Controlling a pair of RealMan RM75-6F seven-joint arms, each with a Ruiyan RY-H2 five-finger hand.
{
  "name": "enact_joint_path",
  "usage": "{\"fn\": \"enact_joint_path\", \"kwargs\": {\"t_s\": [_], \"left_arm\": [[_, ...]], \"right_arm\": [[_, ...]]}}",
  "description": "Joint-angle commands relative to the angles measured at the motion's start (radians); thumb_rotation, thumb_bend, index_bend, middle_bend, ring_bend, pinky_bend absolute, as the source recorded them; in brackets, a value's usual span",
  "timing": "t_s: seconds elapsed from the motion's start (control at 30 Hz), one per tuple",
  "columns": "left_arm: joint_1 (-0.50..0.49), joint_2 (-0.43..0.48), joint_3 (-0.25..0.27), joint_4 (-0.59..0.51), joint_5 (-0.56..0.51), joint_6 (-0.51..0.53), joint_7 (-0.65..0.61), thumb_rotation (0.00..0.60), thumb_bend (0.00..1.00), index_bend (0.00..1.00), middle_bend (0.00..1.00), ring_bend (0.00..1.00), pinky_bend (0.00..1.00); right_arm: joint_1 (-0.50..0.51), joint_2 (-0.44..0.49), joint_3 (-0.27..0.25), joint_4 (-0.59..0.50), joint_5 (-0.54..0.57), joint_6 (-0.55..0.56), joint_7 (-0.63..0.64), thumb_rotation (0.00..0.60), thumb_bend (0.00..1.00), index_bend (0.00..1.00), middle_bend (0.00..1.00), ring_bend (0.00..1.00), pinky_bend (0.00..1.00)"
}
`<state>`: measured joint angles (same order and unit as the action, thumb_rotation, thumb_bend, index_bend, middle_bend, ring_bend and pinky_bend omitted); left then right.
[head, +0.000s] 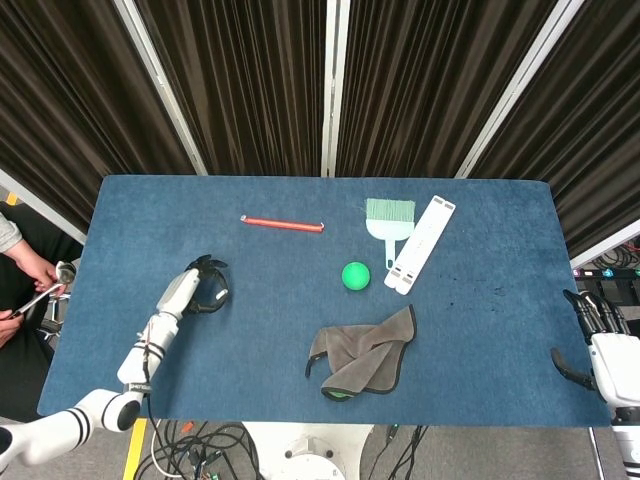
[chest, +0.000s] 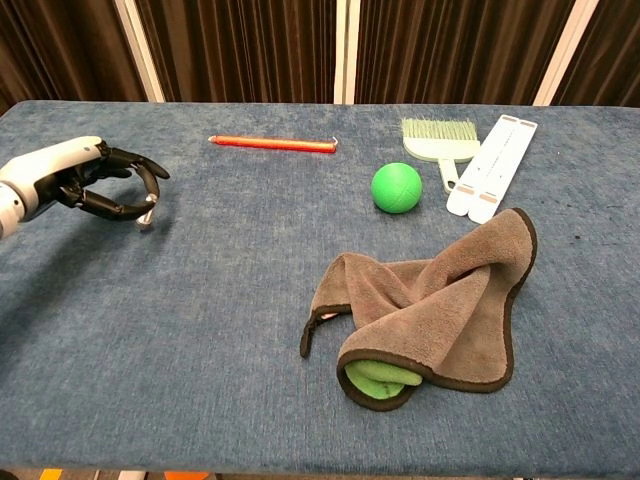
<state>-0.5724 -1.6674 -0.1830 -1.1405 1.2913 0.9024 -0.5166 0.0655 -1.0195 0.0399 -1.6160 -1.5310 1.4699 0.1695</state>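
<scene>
- The grey cloth (chest: 430, 305) lies crumpled at the near edge of the blue table (chest: 200, 330), its dark border folded over a bit of green (chest: 375, 378) that peeks out beneath.
- The left hand (chest: 95, 185) hovers just above the table's left part, palm down, fingers curved and spread apart with a small metal bolt at their tips; the head view (head: 200, 292) shows the same. It holds the bolt.
- The right hand (head: 598, 345) rests off the table's right edge, seen only from the head camera; its fingers are too small to judge, so I cannot tell whether they are apart or together.
- A green ball (chest: 397, 187) sits mid-table, well apart from the left hand, just beside the brush and the white strip.
- The green brush (chest: 439, 142) lies with bristles pointing away, touching or nearly touching the white strip (chest: 492, 168) set at a slant.
- Farthest, 1 red pencil (chest: 272, 143) lies crosswise, the object nearest the left hand after the bolt.
</scene>
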Motion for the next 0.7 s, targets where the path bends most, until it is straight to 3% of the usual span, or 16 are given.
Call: {"fn": "enact_joint_path", "kwargs": {"t_s": [0.03,0.7], "left_arm": [[0.0,-0.002,-0.002,0.004,-0.002,-0.002,-0.007,0.6,0.42,0.51,0.19,0.02,0.0],[0.022,0.0,0.003,0.026,-0.004,0.012,-0.041,0.6,0.41,0.45,0.18,0.02,0.0]], "right_arm": [[0.0,0.001,0.0,0.0,0.0,0.001,0.0,0.6,0.26,0.03,0.12,0.0,0.0],[-0.003,0.002,0.0,-0.005,-0.007,0.009,-0.002,0.6,0.26,0.03,0.12,0.0,0.0]]}}
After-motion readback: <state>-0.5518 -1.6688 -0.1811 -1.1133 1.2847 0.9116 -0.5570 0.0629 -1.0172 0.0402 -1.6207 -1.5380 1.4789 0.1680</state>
